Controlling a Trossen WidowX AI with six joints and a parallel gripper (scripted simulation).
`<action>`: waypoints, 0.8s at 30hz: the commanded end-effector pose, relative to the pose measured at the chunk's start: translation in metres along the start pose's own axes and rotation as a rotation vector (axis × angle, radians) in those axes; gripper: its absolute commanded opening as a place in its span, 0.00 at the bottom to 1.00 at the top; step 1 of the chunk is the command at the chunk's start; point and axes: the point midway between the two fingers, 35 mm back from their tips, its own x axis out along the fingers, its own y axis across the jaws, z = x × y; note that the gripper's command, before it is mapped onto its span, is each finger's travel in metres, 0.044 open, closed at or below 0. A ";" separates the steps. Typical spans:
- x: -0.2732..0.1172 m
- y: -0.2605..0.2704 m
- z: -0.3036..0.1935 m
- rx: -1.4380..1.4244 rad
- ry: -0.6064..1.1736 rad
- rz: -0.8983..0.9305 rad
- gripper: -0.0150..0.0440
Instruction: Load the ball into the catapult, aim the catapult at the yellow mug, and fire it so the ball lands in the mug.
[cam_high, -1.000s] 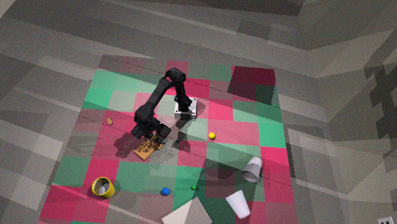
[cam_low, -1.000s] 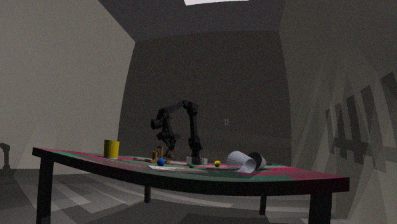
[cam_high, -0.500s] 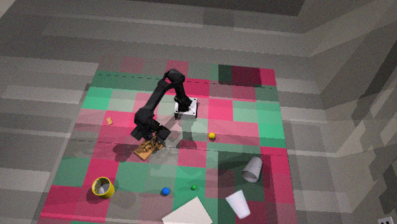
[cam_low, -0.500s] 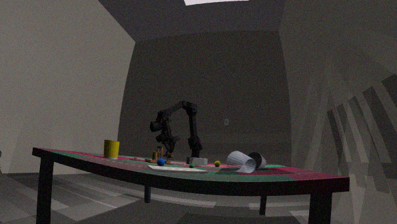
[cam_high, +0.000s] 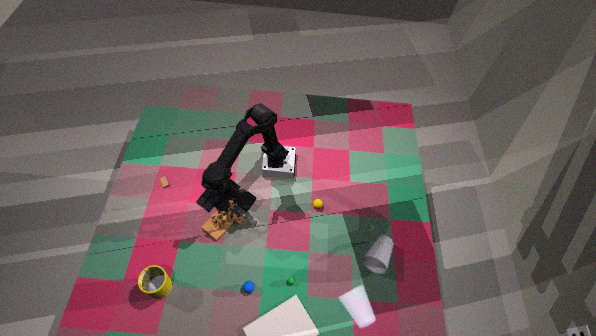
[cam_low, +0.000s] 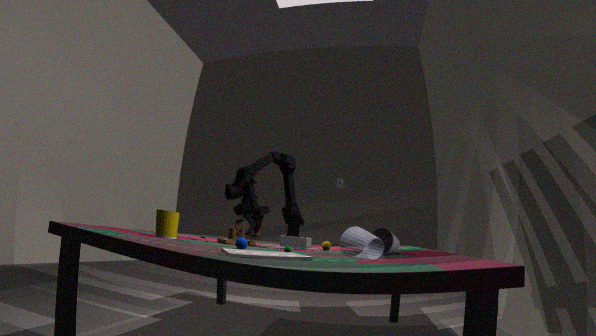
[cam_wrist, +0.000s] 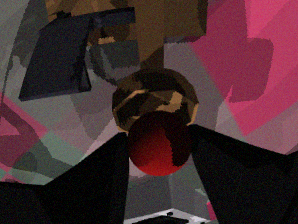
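Note:
The wooden catapult (cam_high: 215, 230) (cam_low: 227, 241) stands left of centre on the checkered table, its round cup (cam_wrist: 150, 80) at the end of its throwing arm (cam_wrist: 150, 30). My gripper (cam_wrist: 157, 136) is shut on a red ball (cam_wrist: 160, 150). In the wrist view the ball overlaps the near rim of the catapult's cup and seems to be right above or at it; the exact height is unclear. In the top view the arm hides the ball. The yellow mug (cam_high: 168, 286) (cam_low: 167, 224) stands upright at the front left, beyond the catapult's base.
A yellow ball (cam_high: 318, 204) (cam_low: 326, 245) lies right of the catapult. A blue ball (cam_high: 248, 287) (cam_low: 242, 243) and a green ball (cam_high: 291, 281) (cam_low: 288, 249) lie near a white slab (cam_high: 282, 320). Two white cups (cam_high: 378, 256) (cam_high: 358, 306) lie at the right. A small wooden block (cam_high: 164, 182) lies left.

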 end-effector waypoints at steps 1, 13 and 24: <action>-0.001 0.000 0.000 0.000 -0.001 0.000 0.48; -0.102 0.001 -0.040 0.005 -0.138 -0.007 1.00; -0.140 0.000 0.053 -0.021 -0.385 0.007 1.00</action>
